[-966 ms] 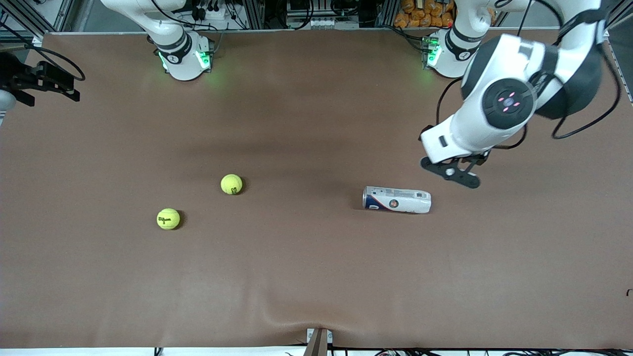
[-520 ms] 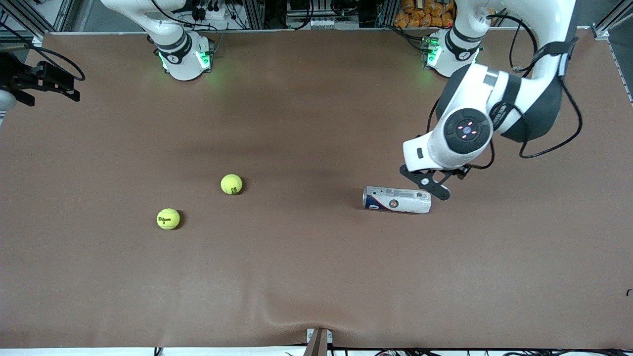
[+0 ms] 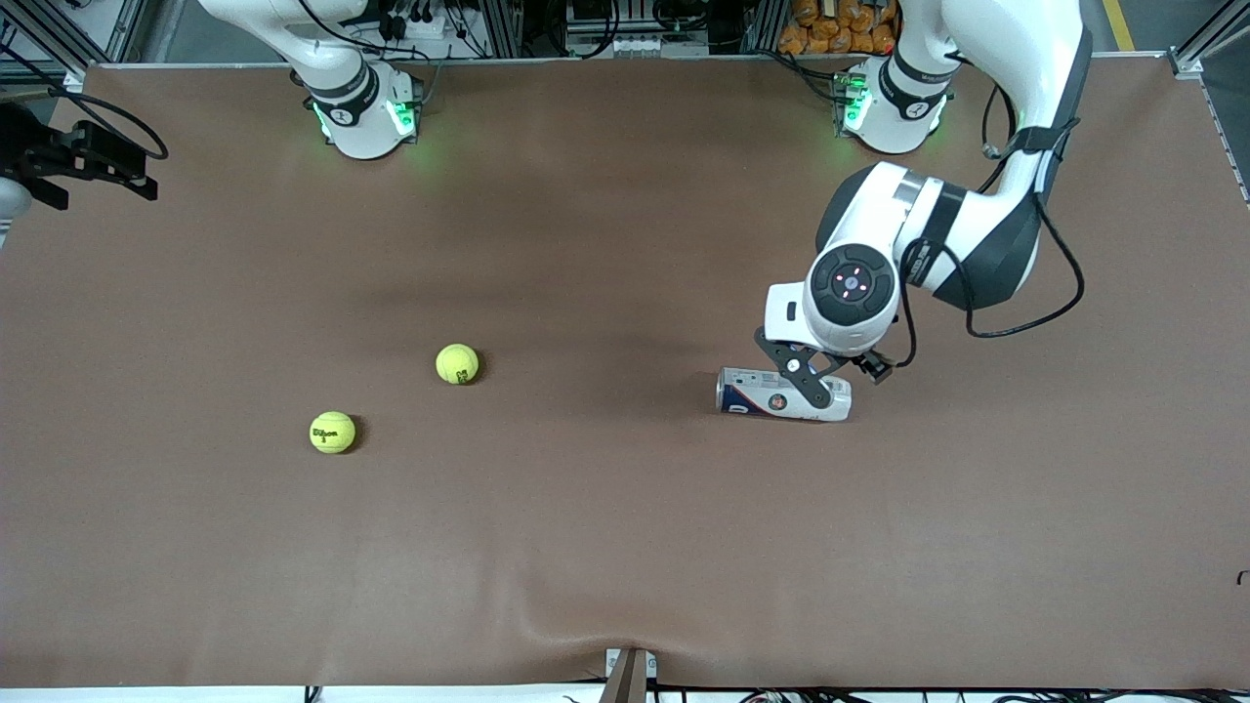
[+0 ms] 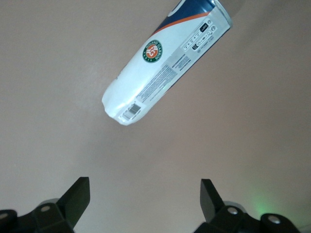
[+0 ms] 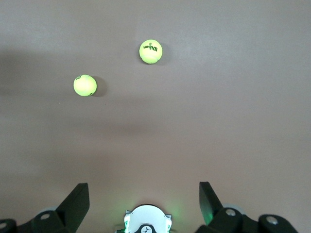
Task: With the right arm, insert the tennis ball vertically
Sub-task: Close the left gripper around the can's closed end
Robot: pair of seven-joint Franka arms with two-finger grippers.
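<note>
Two yellow tennis balls lie on the brown table: one with black lettering (image 3: pixel 332 432) (image 5: pixel 150 51), and a second (image 3: pixel 457 363) (image 5: pixel 85 85) farther from the front camera. A white and blue ball can (image 3: pixel 784 394) (image 4: pixel 165 63) lies on its side toward the left arm's end. My left gripper (image 3: pixel 806 376) (image 4: pixel 145 194) is open and empty, well above the can's end nearest the left arm's base. My right gripper (image 5: pixel 144 194) is open and empty, high over its own base (image 5: pixel 146 221), apart from both balls. It is partly out of the front view.
The right arm's base (image 3: pixel 363 115) and the left arm's base (image 3: pixel 887 109) stand at the table's edge farthest from the front camera. My right gripper, black with cables (image 3: pixel 73 156), is held high at the right arm's end of the table.
My left arm has swung down and toward the can, bringing its open gripper from beside the can to over its end. The balls, the can and the right arm have not moved.
</note>
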